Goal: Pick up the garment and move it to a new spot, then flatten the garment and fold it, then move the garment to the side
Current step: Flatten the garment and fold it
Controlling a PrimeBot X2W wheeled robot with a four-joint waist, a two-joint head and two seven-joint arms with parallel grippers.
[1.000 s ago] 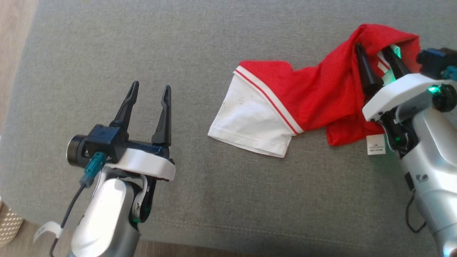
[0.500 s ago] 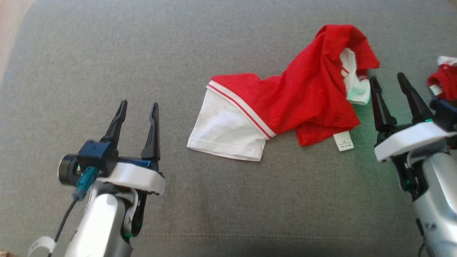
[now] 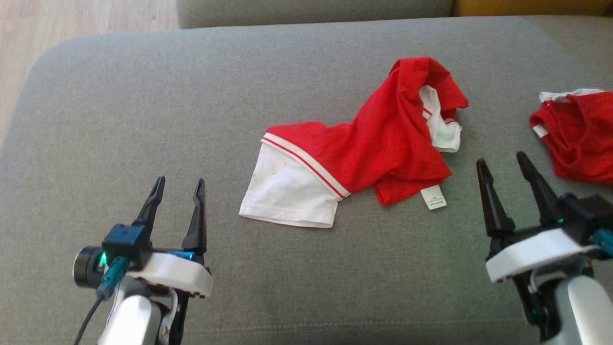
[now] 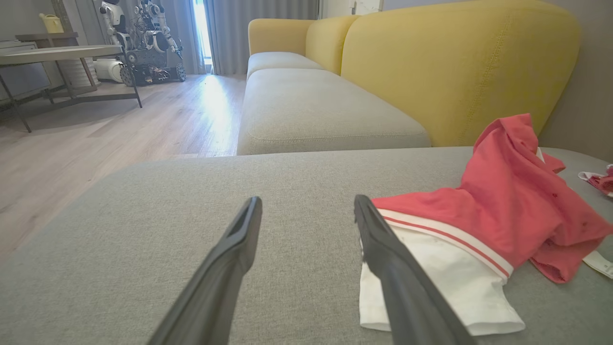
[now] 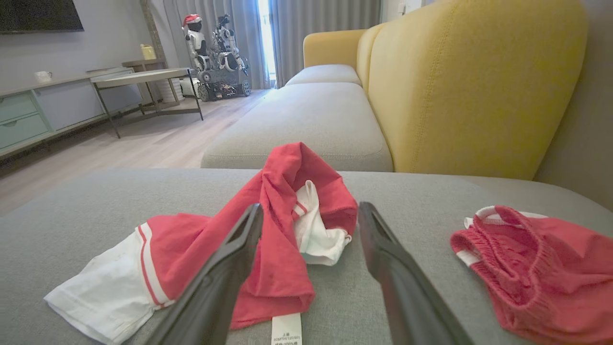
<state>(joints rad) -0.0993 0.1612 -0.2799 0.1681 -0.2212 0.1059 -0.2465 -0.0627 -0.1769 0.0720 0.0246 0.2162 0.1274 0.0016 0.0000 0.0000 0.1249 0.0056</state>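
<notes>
With my left end effector [image 3: 180, 181] and right end effector [image 3: 501, 159] both wide open and empty, I should pinch opposite ends of the crumpled garment [image 3: 378, 148] and spread them apart gently.

Lighting: soft, even daylight. Source: a bright window [image 4: 200, 28] between curtains at the far end of the room, overexposed in both wrist views. It throws a glare streak on the wooden floor [image 4: 213, 103].

Shadows on the grey cushion [image 3: 143, 120] are faint and soft-edged.

Head view: slightly soft, colours washed. A green indicator lamp [image 3: 102, 258] glows.

Wrist views: wide-angle bowing at the edges. The fingers [image 4: 230, 273] are out of focus near the bottom edge.
</notes>
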